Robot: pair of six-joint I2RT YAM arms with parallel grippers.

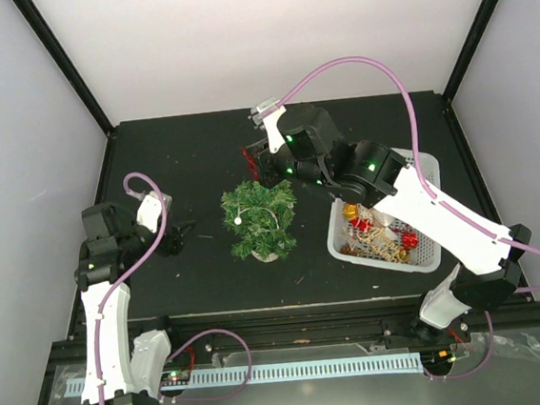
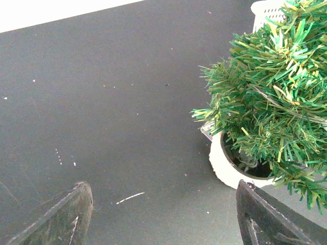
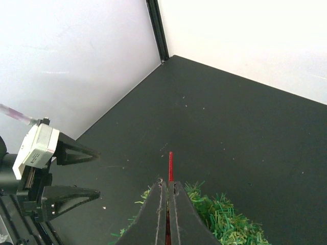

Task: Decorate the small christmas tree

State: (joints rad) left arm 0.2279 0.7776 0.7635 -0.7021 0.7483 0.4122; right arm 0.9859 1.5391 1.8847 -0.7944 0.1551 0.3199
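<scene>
**pine_fan:** ok so where's the small christmas tree (image 1: 260, 221) sitting, and what does it look like?

**benchbot:** Pretty much mid-table on the black tabletop (image 1: 179, 154), between the left gripper (image 1: 179, 236) and the white mesh basket (image 1: 336, 244). It's upright, bushy, with dark green needles that have some lighter yellowish tips mixed in. From the left wrist camera you can see it standing in a small round white base (image 2: 227, 168) (dark inside the rim). From above there's a thin pale strand (image 1: 271, 195) looped over the branches.

**pine_fan:** and the claws?

**benchbot:** The left one is spread wide with nothing in it. It's up above the table, off to the tree's left, near it but not touching. In its own view the two fingers frame bare tabletop, with the tree and its base off to the right.

**pine_fan:** right one?

**benchbot:** The right gripper (image 3: 167, 182) is pinched completely closed on a thin red piece (image 3: 170, 166) that pokes straight out past the fingertips. I only see it edge-on, so I can't tell what it actually is. From the top camera that claw is at the far side of the tree, just above the upper branches, and its wrist view shows green needles right under the fingers.

**pine_fan:** basket?

**benchbot:** To the right of the tree, with a pile of red and gold ornaments (image 1: 378, 235) in it and the right arm stretched over it.
</scene>
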